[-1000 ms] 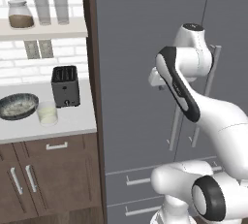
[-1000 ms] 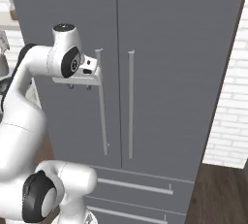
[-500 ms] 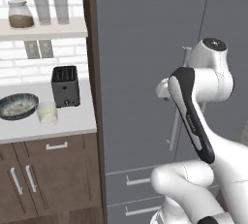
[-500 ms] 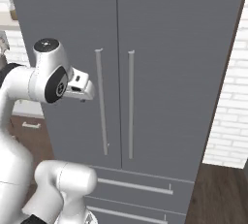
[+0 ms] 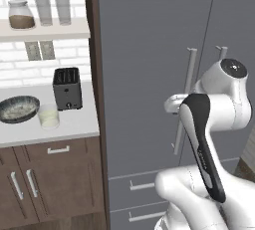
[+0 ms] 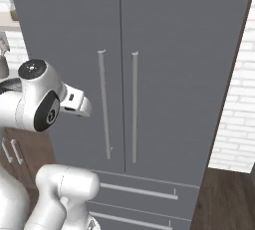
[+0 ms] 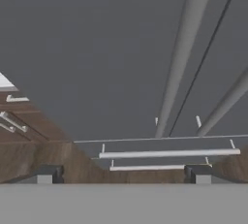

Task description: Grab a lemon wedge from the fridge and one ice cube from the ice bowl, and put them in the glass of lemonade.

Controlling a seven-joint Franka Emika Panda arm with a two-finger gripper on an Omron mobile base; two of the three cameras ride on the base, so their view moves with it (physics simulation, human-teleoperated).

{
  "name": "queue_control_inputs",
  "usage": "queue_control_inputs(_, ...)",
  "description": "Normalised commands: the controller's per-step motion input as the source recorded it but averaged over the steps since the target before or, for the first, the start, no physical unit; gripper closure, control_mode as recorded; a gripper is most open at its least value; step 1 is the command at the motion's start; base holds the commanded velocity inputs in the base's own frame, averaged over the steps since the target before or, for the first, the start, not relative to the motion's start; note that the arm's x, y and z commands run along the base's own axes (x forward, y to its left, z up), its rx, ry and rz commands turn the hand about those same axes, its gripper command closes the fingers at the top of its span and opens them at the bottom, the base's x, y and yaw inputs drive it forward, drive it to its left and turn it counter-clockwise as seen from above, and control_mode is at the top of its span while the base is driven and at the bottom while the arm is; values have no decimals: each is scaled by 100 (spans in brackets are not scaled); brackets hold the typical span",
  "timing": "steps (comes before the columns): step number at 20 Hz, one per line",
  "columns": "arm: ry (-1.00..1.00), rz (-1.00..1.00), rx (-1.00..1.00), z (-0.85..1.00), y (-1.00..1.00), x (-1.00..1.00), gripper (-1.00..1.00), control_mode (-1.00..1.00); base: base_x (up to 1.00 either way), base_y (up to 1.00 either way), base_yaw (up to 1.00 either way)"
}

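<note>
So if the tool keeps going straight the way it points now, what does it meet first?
Probably the fridge: the open tool looks along the left door's grey face, just left of its handle, tilted down toward the drawers. Depth is unclear, so it may graze the door or reach the top drawer's handle first.

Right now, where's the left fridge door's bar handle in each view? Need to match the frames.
Left base view: left door handle, right of centre, its lower part behind the white arm.
Right base view: centre-left, the left bar of the pair.
Hand view: upper right, the thicker bar slanting down towards centre.
Shared landmark: the seam between the two fridge doors, just beside that handle.
</note>
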Motion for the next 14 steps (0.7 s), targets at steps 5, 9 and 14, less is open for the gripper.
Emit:
queue_control_inputs(5, -9, -5, 2, 0, -4, -21, -100, -100, 0, 0, 0)
queue_control_inputs(9, -5, -4, 0, 0, -1, -19, -100, -100, 0, 0, 0)
queue_control_inputs(14, -4, -1, 0, 0, -3, -5, -100, -100, 0, 0, 0)
